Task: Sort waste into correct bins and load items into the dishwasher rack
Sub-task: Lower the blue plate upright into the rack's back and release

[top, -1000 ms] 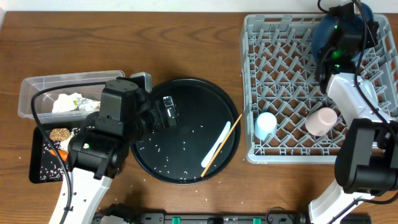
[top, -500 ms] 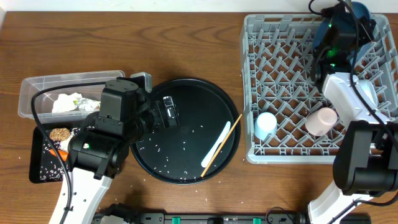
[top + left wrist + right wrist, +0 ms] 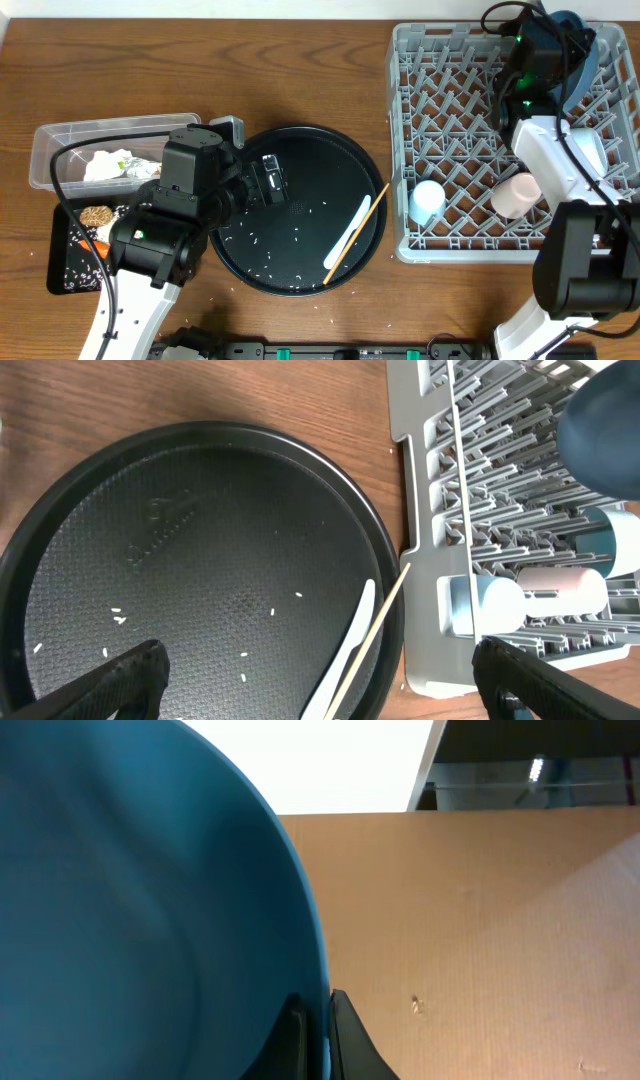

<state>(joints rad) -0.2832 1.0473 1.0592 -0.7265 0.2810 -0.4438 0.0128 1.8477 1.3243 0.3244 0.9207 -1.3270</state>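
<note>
My right gripper [image 3: 540, 48] is shut on the rim of the dark blue plate [image 3: 578, 38], held on edge over the far right corner of the grey dishwasher rack [image 3: 450, 120]. The right wrist view shows both fingers [image 3: 318, 1030] pinching the plate rim [image 3: 140, 900]. A light blue cup [image 3: 427, 201] and a pink cup [image 3: 516, 194] lie in the rack. My left gripper [image 3: 265, 180] is open and empty [image 3: 320, 680] over the round black tray [image 3: 300, 150]. That tray holds a white utensil [image 3: 352, 226], a chopstick [image 3: 375, 205] and rice grains [image 3: 270, 240]. The white bowl is out of view.
At the left, a clear tub [image 3: 45, 150] holds crumpled paper [image 3: 105, 163] and a wrapper [image 3: 135, 165]. A shallow black tray [image 3: 65, 265] in front of it holds a brown food piece [image 3: 96, 215], a carrot [image 3: 95, 247] and rice, partly under my left arm.
My right gripper has moved the plate a little left. The left arm has not moved.
</note>
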